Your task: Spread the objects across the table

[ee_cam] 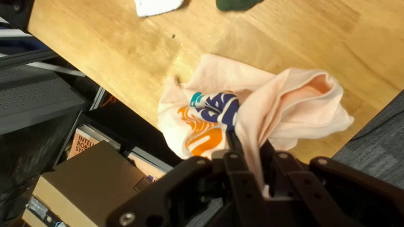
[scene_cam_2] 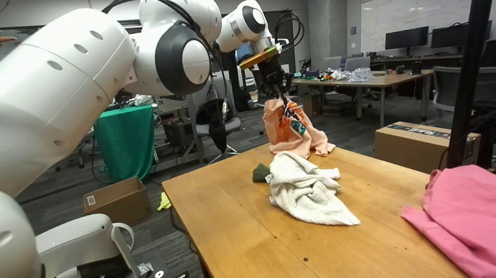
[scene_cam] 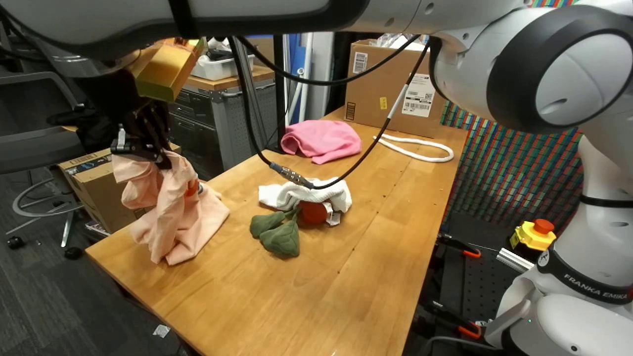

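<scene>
While the gripper [ee_cam: 251, 146] has that peach printed shirt [ee_cam: 233, 74] pinched up, I'd lower it gently onto the table [scene_cam: 316, 296], clear of the white towel [scene_cam_2: 304, 187], before letting go.

Underfoot: dark grey plank-patterned floor [scene_cam: 44, 296]
Storage: wood-topped, black-drawered workbench [scene_cam: 227, 83], bearing a white plastic bin [scene_cam: 217, 70]
Seating: grey mesh-backed, wheeled office chair [scene_cam: 29, 113]
Drapery: green cloth [scene_cam_2: 126, 143] hanging in folds, an open brown cardboard box [scene_cam_2: 122, 209] on the floor near it
Screens: black flat monitors [scene_cam_2: 407, 38], a wide white whiteboard [scene_cam_2: 422, 13] behind them
Lettering: orange-covered book [ee_cam: 82, 142], partly legible as "INTELL"
</scene>
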You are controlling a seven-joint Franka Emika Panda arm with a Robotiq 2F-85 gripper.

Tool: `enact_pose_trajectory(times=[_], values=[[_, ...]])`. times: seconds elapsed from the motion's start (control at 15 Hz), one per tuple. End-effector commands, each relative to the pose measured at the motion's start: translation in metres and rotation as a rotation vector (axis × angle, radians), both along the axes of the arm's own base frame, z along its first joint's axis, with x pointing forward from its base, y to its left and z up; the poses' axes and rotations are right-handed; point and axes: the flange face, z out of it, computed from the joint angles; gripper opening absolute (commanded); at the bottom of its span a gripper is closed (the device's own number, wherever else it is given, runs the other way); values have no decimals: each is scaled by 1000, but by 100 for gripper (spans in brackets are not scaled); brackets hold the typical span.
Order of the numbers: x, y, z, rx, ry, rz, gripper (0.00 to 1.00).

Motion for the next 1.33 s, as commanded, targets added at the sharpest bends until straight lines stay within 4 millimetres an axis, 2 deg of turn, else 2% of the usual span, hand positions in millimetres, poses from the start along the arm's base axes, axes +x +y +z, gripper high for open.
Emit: enact_pose_trajectory(times=[0.0,0.4,0.47,0.73,1.07,1.13,1.27], values=[[-6,-6,22,24,41,37,50],[-10,-14,52,24,16,40,95],[-11,-18,57,22,12,26,99],[-12,-49,84,24,22,-40,100],[-14,-100,122,41,33,-122,100],[-28,-89,134,43,33,-132,100],[-36,-93,147,60,40,-141,100]])
